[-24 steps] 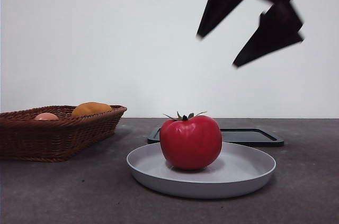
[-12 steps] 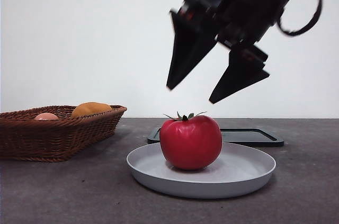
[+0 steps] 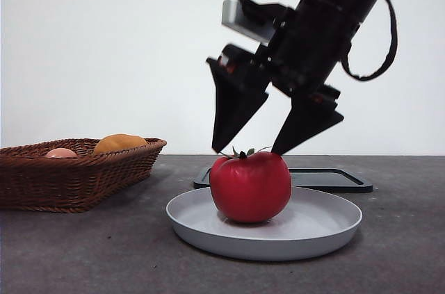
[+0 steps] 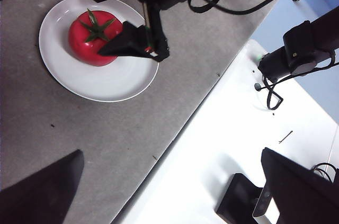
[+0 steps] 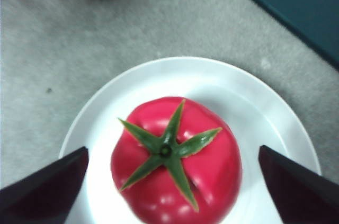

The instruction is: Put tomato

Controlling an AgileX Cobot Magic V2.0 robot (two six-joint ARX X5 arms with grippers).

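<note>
A glossy red tomato (image 3: pixel 250 186) with a green spiky stem sits upright on a grey plate (image 3: pixel 327 228) in the middle of the table. My right gripper (image 3: pixel 245 149) hangs straight over it, open, with one jaw tip on either side of the stem at about the height of the tomato's top. In the right wrist view the tomato (image 5: pixel 177 160) lies between the two spread jaws of the right gripper (image 5: pixel 172 150) on the plate (image 5: pixel 265 107). My left gripper (image 4: pixel 171 152) waits high above the table's edge, open and empty, looking down on the tomato (image 4: pixel 92 36).
A brown wicker basket (image 3: pixel 76 169) stands at the left with an orange-yellow fruit (image 3: pixel 119 142) and a pale pink fruit (image 3: pixel 60 153) in it. A flat dark tray (image 3: pixel 334 179) lies just behind the plate. The table's edge (image 4: pixel 175 128) runs near the left arm.
The right gripper has come down from the upper right, moving left, until its open jaws flank the top of the tomato. The tomato and plate have not moved.
</note>
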